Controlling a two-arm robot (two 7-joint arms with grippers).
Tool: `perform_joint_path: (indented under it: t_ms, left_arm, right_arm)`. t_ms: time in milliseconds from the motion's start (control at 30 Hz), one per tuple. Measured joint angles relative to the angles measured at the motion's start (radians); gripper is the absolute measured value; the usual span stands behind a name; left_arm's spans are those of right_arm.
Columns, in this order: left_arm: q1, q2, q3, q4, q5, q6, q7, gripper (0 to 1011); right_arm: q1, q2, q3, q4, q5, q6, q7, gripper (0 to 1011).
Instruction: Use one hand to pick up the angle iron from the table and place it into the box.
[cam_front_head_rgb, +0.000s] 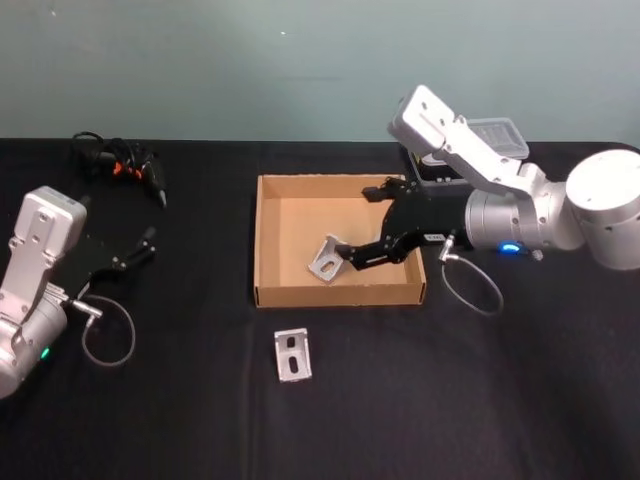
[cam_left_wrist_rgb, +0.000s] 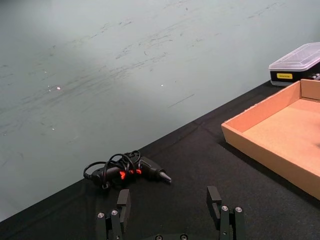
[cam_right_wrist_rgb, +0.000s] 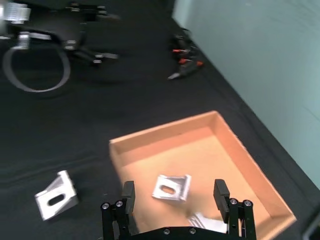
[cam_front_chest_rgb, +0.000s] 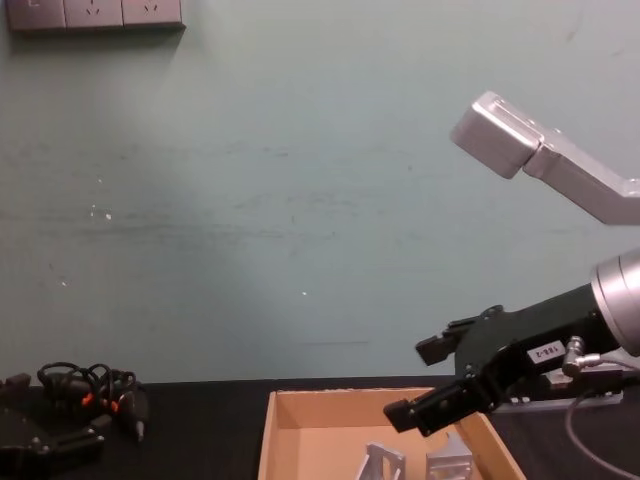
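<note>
The right arm's black mechanical pincer (cam_front_head_rgb: 355, 225) reaches from the right side over the shallow tan cardboard box (cam_front_head_rgb: 340, 295), which sits near the middle of the flat black table (cam_front_head_rgb: 450, 400). Its fingers are spread wide and grip nothing.

A small silver angle iron with a slotted hole (cam_front_head_rgb: 325, 258) is inside the box, toward the near wall. In the head view the tip of the nearer finger lies right against it. In the right wrist view the same piece (cam_right_wrist_rgb: 171, 187) sits between the two fingers (cam_right_wrist_rgb: 128, 192) with a gap on each side. That view also shows a pale shape (cam_right_wrist_rgb: 205, 222) on the box floor close under the pincer, though I cannot tell what it is. From the chest view, two silver shapes stand side by side in the box (cam_front_chest_rgb: 350, 400), below the open pincer (cam_front_chest_rgb: 410, 380).

A second silver angle iron (cam_front_head_rgb: 292, 354) lies on the table just in front of the box's near wall, outside it.

The left arm's black pincer (cam_front_head_rgb: 140, 250) rests at the table's left side, well apart from the box, also open and empty. Beyond it, at the far left, lies a black tangled cable with orange-red marks (cam_front_head_rgb: 120, 160). A small black case with a clear plastic lid (cam_front_head_rgb: 500, 132) sits behind the right arm.
</note>
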Motion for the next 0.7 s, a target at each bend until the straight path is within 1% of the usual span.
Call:
perform_joint_path:
  t_ms: [33, 67, 133, 233, 267, 367, 500, 633, 700]
  left_arm:
    - [0.0, 0.0, 0.0, 0.0, 0.0, 0.0, 0.0, 1000]
    - [0.0, 0.0, 0.0, 0.0, 0.0, 0.0, 0.0, 1000]
    - [0.0, 0.0, 0.0, 0.0, 0.0, 0.0, 0.0, 1000]
    - [0.0, 0.0, 0.0, 0.0, 0.0, 0.0, 0.0, 1000]
    - [0.0, 0.0, 0.0, 0.0, 0.0, 0.0, 0.0, 1000]
    - [0.0, 0.0, 0.0, 0.0, 0.0, 0.0, 0.0, 1000]
    - [0.0, 0.0, 0.0, 0.0, 0.0, 0.0, 0.0, 1000]
    - [0.0, 0.0, 0.0, 0.0, 0.0, 0.0, 0.0, 1000]
    - [0.0, 0.0, 0.0, 0.0, 0.0, 0.0, 0.0, 1000]
  right_arm:
    - [0.006, 0.004, -0.007, 0.0, 0.001, -0.004, 0.015, 1002]
    - [0.019, 0.009, -0.021, 0.0, 0.004, -0.011, 0.043, 1003]
    - [0.036, 0.013, -0.045, 0.003, 0.007, -0.023, 0.08, 1002]
    - [0.052, 0.014, -0.067, 0.01, 0.01, -0.034, 0.112, 1002]
    - [0.06, 0.014, -0.08, 0.016, 0.011, -0.04, 0.129, 1002]
    - [0.074, 0.013, -0.099, 0.023, 0.013, -0.049, 0.15, 1003]
    - [0.095, 0.009, -0.135, 0.035, 0.013, -0.06, 0.184, 1002]
    - [0.108, 0.005, -0.156, 0.046, 0.013, -0.065, 0.201, 1002]
    - [0.121, -0.002, -0.177, 0.061, 0.013, -0.07, 0.218, 1003]
